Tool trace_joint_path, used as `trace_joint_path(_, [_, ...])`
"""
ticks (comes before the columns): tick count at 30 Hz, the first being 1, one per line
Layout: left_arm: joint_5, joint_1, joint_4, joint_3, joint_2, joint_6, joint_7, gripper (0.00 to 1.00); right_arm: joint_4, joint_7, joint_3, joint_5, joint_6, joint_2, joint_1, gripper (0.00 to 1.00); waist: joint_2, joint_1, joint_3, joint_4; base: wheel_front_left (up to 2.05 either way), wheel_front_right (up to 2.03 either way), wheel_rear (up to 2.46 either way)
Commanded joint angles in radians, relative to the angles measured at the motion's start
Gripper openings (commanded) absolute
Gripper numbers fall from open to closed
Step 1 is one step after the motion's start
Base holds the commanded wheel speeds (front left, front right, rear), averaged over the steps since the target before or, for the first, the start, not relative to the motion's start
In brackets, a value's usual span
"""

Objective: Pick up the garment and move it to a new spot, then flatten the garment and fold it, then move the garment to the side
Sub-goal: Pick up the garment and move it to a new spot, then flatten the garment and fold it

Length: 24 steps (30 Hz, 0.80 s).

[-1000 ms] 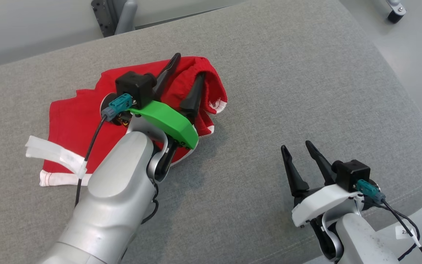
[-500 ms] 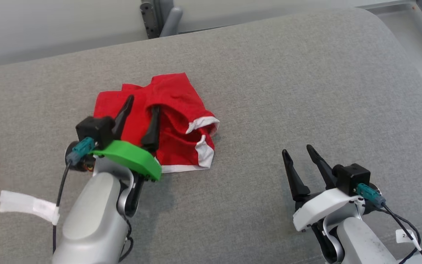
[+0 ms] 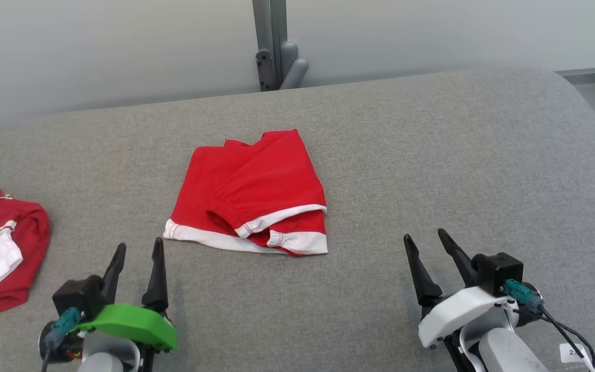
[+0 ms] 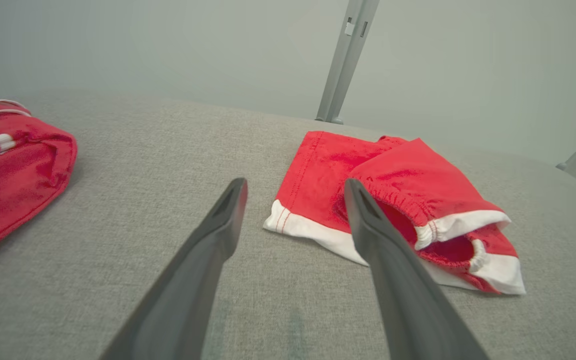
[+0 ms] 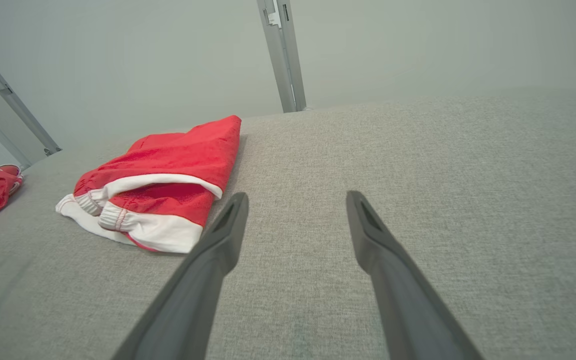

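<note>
Both left hand [image 3: 139, 244] and right hand [image 3: 424, 234] gape empty; wrist views reveal raised fold on garment [image 4: 408, 175].

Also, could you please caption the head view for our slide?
Folded red shorts lie untouched on grey cushion, beyond open left gripper and open right gripper.

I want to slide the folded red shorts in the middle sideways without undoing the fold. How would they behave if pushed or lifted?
The shorts look like thin, soft cloth, so lifted by one edge they would probably droop and unfold. Their top layer lies loose and puffed, so a push would likely bunch it. The woven gray cushion probably grips them.
</note>
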State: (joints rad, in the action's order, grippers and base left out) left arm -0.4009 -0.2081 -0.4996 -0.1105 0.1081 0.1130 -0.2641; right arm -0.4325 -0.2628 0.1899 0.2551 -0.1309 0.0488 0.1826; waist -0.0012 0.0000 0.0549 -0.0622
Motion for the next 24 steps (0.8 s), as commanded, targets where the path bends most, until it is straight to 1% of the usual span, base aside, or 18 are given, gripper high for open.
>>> trace_joint_path(1, [0.019,0.033,0.016,0.021,-0.004,-0.005,0.000,1.00,-0.001,-0.003,-0.001,-0.003,0.000,0.003,-0.015,1.00,0.0012,0.0000,-0.029,0.024,0.00,0.00,0.00])
trace_joint_path(3, [0.063,0.080,0.056,0.062,-0.012,-0.009,0.000,1.00,-0.001,-0.003,0.001,-0.002,0.000,0.003,-0.020,1.00,0.0012,0.0000,-0.036,0.026,0.00,0.00,0.00])
trace_joint_path(5, [0.083,0.128,0.102,0.112,-0.024,-0.014,0.000,1.00,-0.001,-0.003,0.002,-0.002,0.000,0.003,-0.021,1.00,0.0012,0.0000,-0.040,0.027,0.00,0.00,0.00])
trace_joint_path(8, [0.123,0.183,0.145,0.153,-0.039,-0.003,0.000,1.00,0.001,-0.003,0.004,-0.003,0.000,0.003,-0.029,1.00,0.0012,0.0000,-0.043,0.027,0.00,0.00,0.00])
trace_joint_path(12, [0.157,0.224,0.187,0.183,-0.050,0.005,0.000,1.00,0.004,-0.003,0.004,-0.008,0.000,0.003,-0.036,1.00,0.0012,0.0000,-0.043,0.030,0.00,0.00,0.00])
trace_joint_path(17, [0.178,0.244,0.208,0.186,-0.056,0.011,0.000,1.00,0.001,-0.003,0.009,-0.007,0.000,0.003,-0.035,1.00,0.0012,0.0000,-0.042,0.032,0.00,0.00,0.00])
trace_joint_path(20, [0.164,0.243,0.211,0.175,-0.057,0.014,0.000,1.00,0.001,-0.003,0.009,-0.006,0.000,0.003,-0.031,1.00,0.0012,0.0000,-0.036,0.036,0.00,0.00,0.00])
trace_joint_path(24, [0.148,0.220,0.207,0.149,-0.057,0.016,0.000,1.00,0.010,-0.003,0.049,-0.009,0.000,0.003,0.011,1.00,0.0012,0.0000,-0.010,0.060,0.00,0.00,0.00])
